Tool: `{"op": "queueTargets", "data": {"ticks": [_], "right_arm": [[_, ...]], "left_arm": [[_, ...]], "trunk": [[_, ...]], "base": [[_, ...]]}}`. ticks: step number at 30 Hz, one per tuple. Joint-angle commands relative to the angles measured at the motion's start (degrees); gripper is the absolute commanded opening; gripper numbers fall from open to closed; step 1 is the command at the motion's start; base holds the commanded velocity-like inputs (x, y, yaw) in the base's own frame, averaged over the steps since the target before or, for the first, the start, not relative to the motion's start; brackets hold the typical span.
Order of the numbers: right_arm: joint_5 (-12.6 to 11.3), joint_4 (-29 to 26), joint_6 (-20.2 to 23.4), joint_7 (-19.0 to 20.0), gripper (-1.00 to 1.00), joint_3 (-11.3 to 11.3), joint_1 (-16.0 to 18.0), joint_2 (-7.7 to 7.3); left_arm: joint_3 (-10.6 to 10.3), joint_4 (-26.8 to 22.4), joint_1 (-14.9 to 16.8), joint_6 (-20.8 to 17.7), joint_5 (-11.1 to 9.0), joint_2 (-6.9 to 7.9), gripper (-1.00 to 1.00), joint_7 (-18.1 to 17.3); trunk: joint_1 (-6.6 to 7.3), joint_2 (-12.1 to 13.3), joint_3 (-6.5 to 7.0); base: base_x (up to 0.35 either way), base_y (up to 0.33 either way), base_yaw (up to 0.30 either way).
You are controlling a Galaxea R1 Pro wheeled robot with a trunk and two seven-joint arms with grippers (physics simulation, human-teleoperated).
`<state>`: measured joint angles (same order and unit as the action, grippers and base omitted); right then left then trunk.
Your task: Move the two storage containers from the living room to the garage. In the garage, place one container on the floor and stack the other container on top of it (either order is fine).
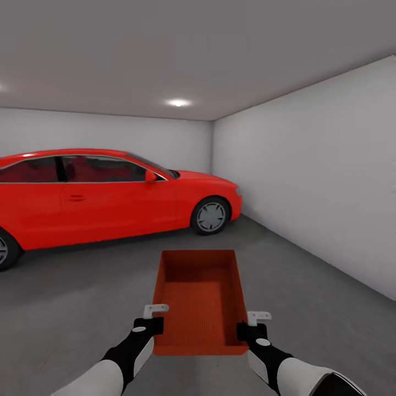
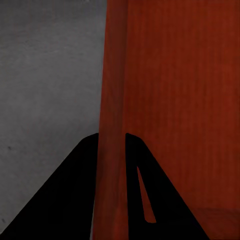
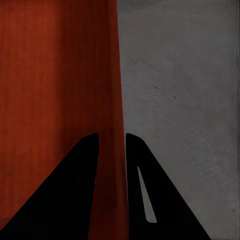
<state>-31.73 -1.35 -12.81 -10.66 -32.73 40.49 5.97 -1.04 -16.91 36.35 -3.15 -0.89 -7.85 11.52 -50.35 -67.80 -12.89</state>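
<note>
So the orange-red storage container [image 1: 201,300] is out in front of the robot, held up between both arms over the dark grey concrete floor [image 1: 82,297] of the garage. It's lengthwise away from the robot, open top up, and you can see the ribbed bottom inside. Whether it's resting on the concrete or hanging just above it, I can't tell from the head view.

The left gripper [image 1: 153,324] is on the container's left long wall near the near corner, and the right gripper [image 1: 254,325] is on the right long wall at its near corner. In the left wrist view the two dark fingers [image 2: 75,195] sit either side of the thin orange wall [image 2: 112,150], one inside the bin and one outside, closed down tight onto it. Same deal in the right wrist view: fingers [image 3: 75,195] straddling the wall [image 3: 115,150], pinched onto it, with the speckled floor [image 3: 185,100] on the outer side.

Further out, a red car [image 1: 104,195] is parked to the far left, nose pointing right, well apart from the bin. A plain white wall [image 1: 319,176] runs along the right side, another closes off the far end, and there's a ceiling light [image 1: 177,102] up top
</note>
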Motion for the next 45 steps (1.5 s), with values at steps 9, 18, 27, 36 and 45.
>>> {"op": "queueTargets", "data": {"ticks": [9,18,27,36,45], "right_arm": [[-0.70,0.03,-0.46,0.20,-1.00,1.18,0.06,0.01],[-0.70,0.03,-0.46,0.20,-1.00,1.18,0.10,0.01],[-0.70,0.03,-0.46,0.20,-1.00,1.20,0.08,0.01],[-0.70,0.03,-0.46,0.20,-1.00,1.18,0.07,0.01],[-0.68,0.03,-0.46,0.20,-1.00,1.18,0.05,0.01]], "left_arm": [[1.74,-0.14,0.03,-0.36,-3.45,0.03,-1.00,0.00],[1.76,-0.14,0.03,-0.36,-3.48,0.05,-1.00,-0.01],[1.76,-0.14,0.03,-0.36,-3.45,0.10,-1.00,-0.01],[1.83,-0.14,0.03,-0.36,-3.52,0.11,-1.00,-0.01],[1.75,-0.14,0.03,-0.36,-3.52,0.11,-1.00,-0.01]], "trunk": [[-0.04,-0.04,-0.07],[-0.04,-0.04,-0.07],[-0.04,-0.04,-0.07],[-0.04,-0.04,-0.07],[-0.04,-0.04,-0.07]], "base": [[0.299,0.223,-0.286],[0.299,0.224,-0.287],[0.299,0.224,-0.287],[0.299,0.224,-0.287],[0.298,0.225,-0.079]]}}
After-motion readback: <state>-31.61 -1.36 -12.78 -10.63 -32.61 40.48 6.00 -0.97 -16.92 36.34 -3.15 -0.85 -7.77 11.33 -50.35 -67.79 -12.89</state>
